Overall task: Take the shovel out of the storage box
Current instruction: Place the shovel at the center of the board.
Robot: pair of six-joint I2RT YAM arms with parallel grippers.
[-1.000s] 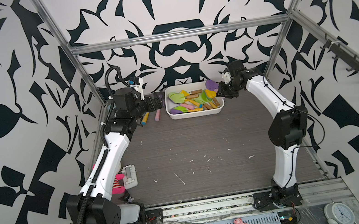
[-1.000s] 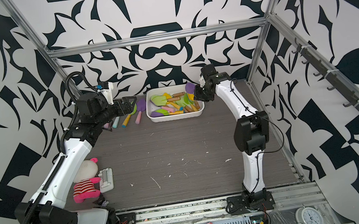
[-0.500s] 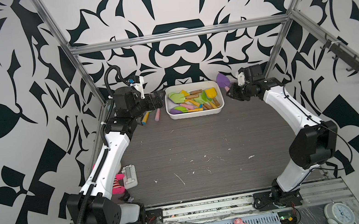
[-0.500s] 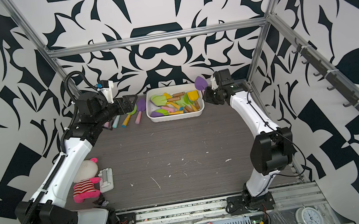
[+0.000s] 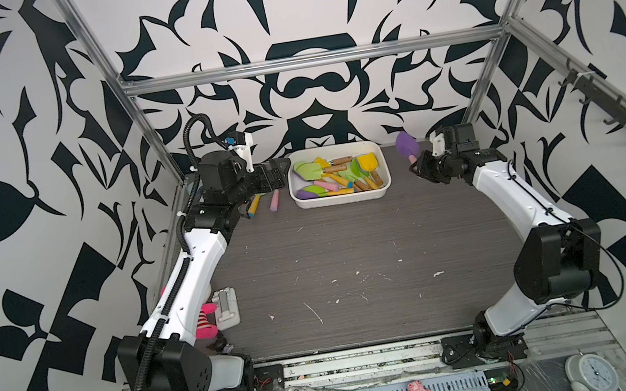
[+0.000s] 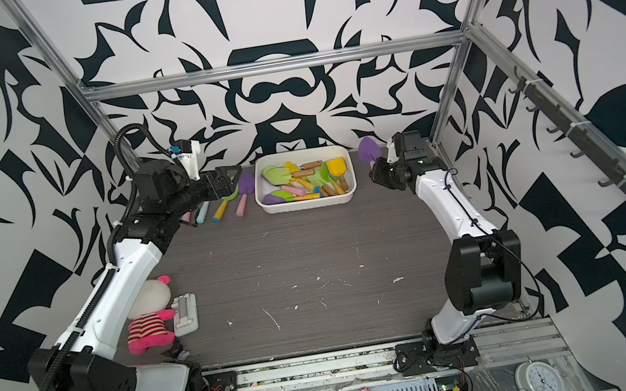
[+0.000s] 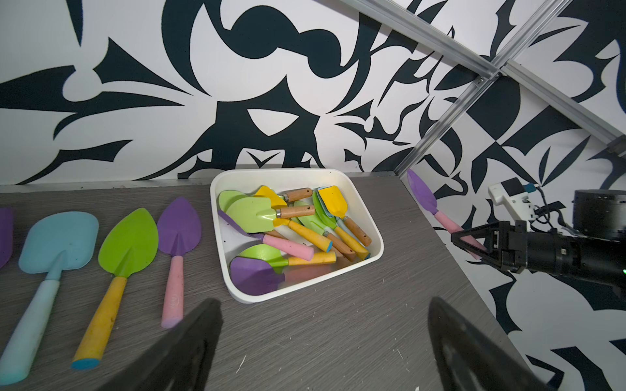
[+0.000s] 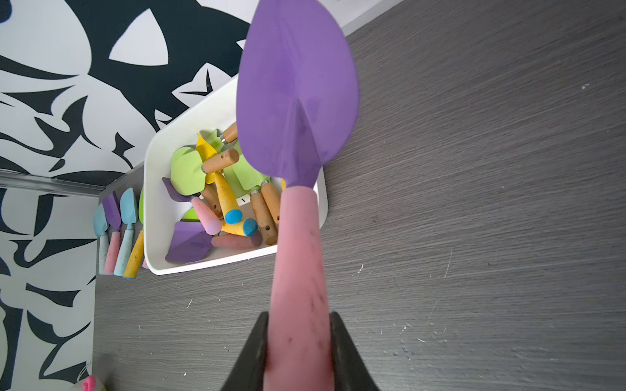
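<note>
The storage box (image 5: 341, 201) is a white tub at the back of the table, also seen in the other top view (image 6: 306, 204), holding several coloured toy shovels. My right gripper (image 8: 299, 318) is shut on the pink handle of a purple-bladed shovel (image 8: 298, 101). It holds this shovel (image 5: 405, 142) in the air to the right of the box, blade up. My left gripper (image 7: 321, 304) is open and empty, high over the table just left of the box (image 7: 374, 257). In both top views it (image 5: 278, 172) sits beside the box's left end.
Several shovels lie in a row on the table left of the box: a blue one (image 7: 57, 243), a green one (image 7: 128, 243) and a purple one (image 7: 178, 230). A striped plush toy (image 6: 151, 317) and a white block (image 6: 186, 314) lie at the front left. Patterned walls close in three sides.
My right arm has swung the purple shovel from over the box's right end out to the right of it. The left gripper has stayed by the box's left end.
</note>
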